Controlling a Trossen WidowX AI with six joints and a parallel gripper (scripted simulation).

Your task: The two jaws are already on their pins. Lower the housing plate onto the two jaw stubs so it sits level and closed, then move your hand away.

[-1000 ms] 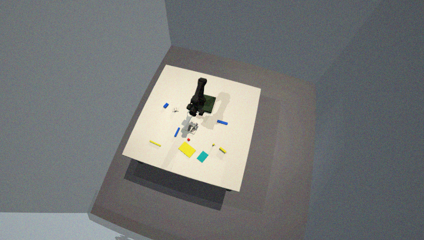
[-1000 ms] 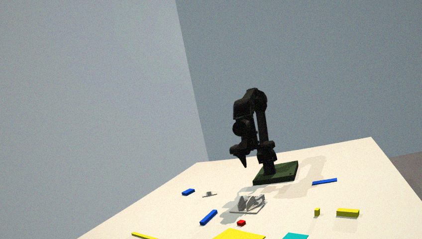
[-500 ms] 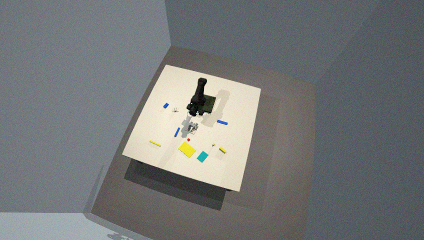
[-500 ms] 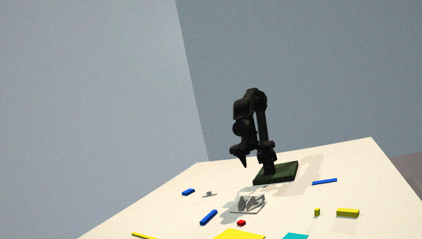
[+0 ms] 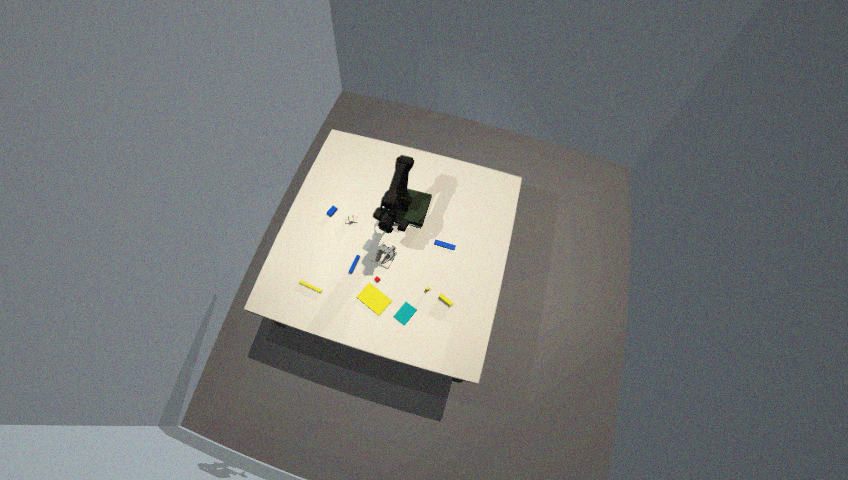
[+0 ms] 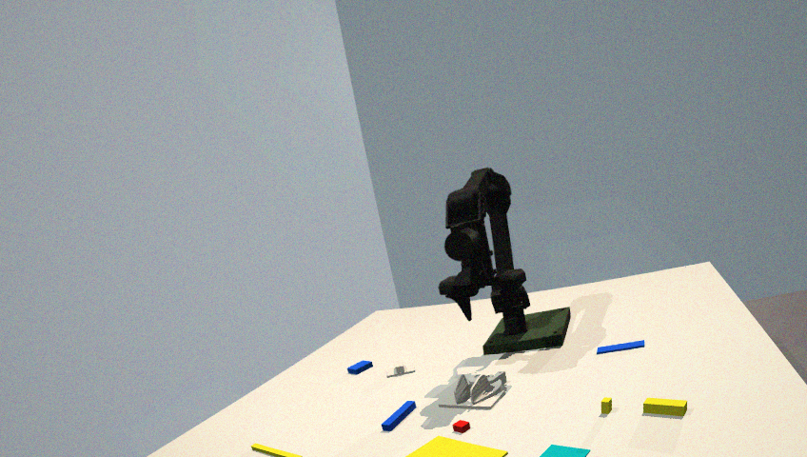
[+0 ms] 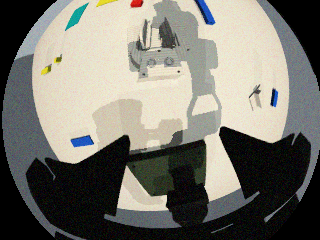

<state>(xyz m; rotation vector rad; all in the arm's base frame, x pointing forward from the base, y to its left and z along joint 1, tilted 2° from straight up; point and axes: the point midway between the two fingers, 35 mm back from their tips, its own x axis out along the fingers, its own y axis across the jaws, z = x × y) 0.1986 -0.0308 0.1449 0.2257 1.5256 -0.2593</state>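
The light grey jaw assembly stands on the table. Its two upright jaws, one [image 7: 145, 35] [image 6: 462, 389] and the other [image 7: 166, 34] [image 6: 481, 390], stand side by side over a thin base plate [image 6: 471, 406]. In the wrist view a flat grey part [image 7: 160, 62] with two round rings lies across the jaws' arm-side ends; whether it is the housing plate, and whether it is level and fully down, I cannot tell. My gripper [image 7: 176, 135] [image 5: 392, 227] is open and empty, raised well above the table on the arm-base side of the assembly, touching nothing.
A small grey finned part [image 5: 351, 220] [image 6: 400, 370] [image 7: 255, 96] lies apart, near a blue block [image 5: 332, 211] [image 6: 360, 367]. A blue bar [image 5: 354, 264] [image 6: 398, 416] and a red cube [image 5: 377, 278] [image 6: 461, 426] lie near the assembly. Yellow [image 5: 374, 299] and teal [image 5: 405, 313] sheets lie beyond.
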